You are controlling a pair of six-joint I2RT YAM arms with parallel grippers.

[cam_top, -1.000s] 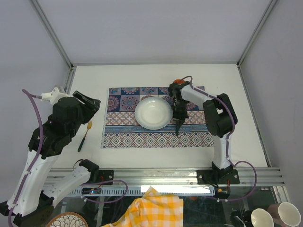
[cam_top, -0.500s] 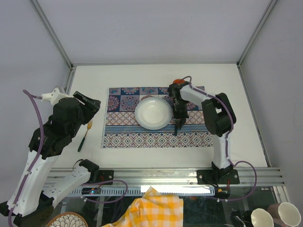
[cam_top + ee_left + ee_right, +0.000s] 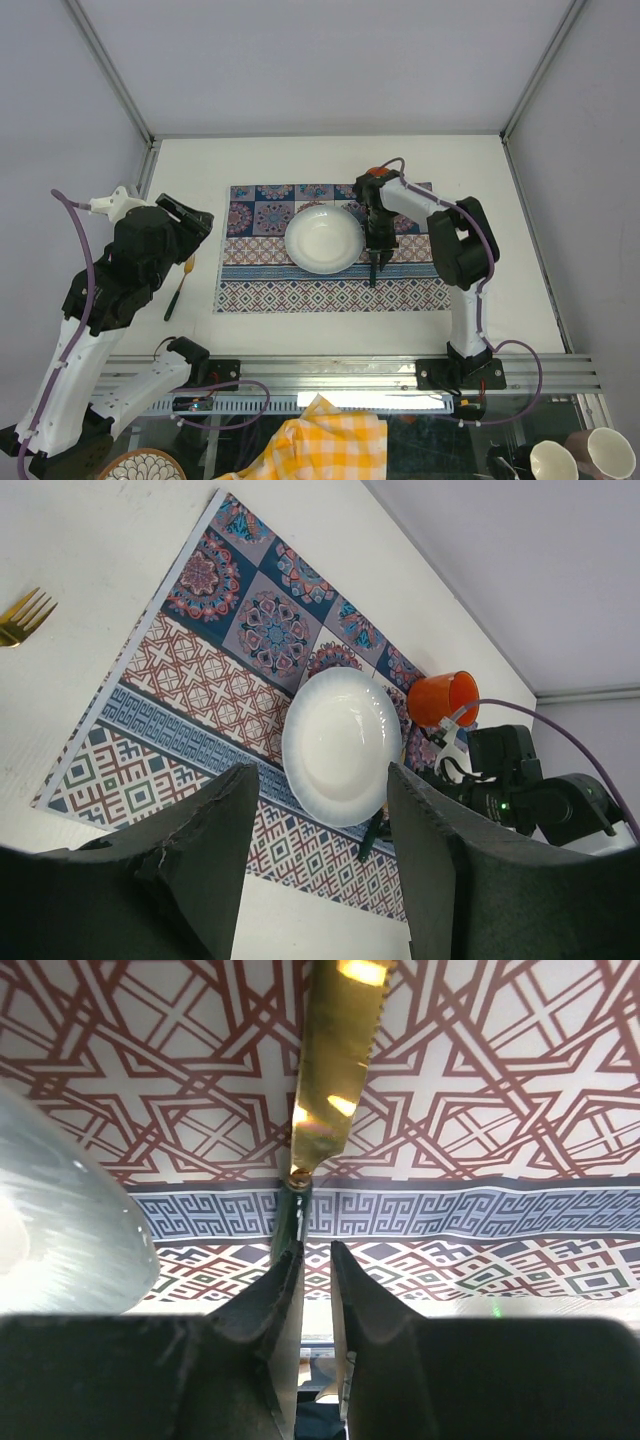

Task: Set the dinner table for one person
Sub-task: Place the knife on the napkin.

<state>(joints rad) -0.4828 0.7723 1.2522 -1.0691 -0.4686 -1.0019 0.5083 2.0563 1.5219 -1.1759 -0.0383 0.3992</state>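
The dinner table (image 3: 480, 190) is one plain white rectangular top, smooth and matte, edged by aluminium rails. It fills the middle of the overhead view, beyond the two arm bases.

On it we count one rectangular mat (image 3: 260, 292), a flat cloth printed with blue, purple and brown tile patterns. On the mat sits one round white plate (image 3: 323, 240), glossy, with a shallow dished middle.

Just right of the plate, and apart from it, lies one knife (image 3: 332, 1060). It has a shiny gold blade with a toothed edge and a slim dark handle. Near the mat's far right corner we see one round orange cup (image 3: 440, 697), partly hidden from above by the right arm.

One fork (image 3: 179, 286), with gold tines and a dark handle, lies on the bare top just left of the mat.

The right pincer (image 3: 316, 1250) is low over the mat at the knife's handle. Its two dark fingers stand a narrow slit apart, and the handle runs alongside one finger, not in the slit. We see nothing gripped.

The left pincer (image 3: 320, 775) hangs above the table's left side. Its two broad, dark, rough-edged fingers are well apart and hold nothing.

Below the near rail we count one yellow checked cloth (image 3: 320, 440), two pale cups (image 3: 553, 462) and one patterned bowl (image 3: 140, 467).
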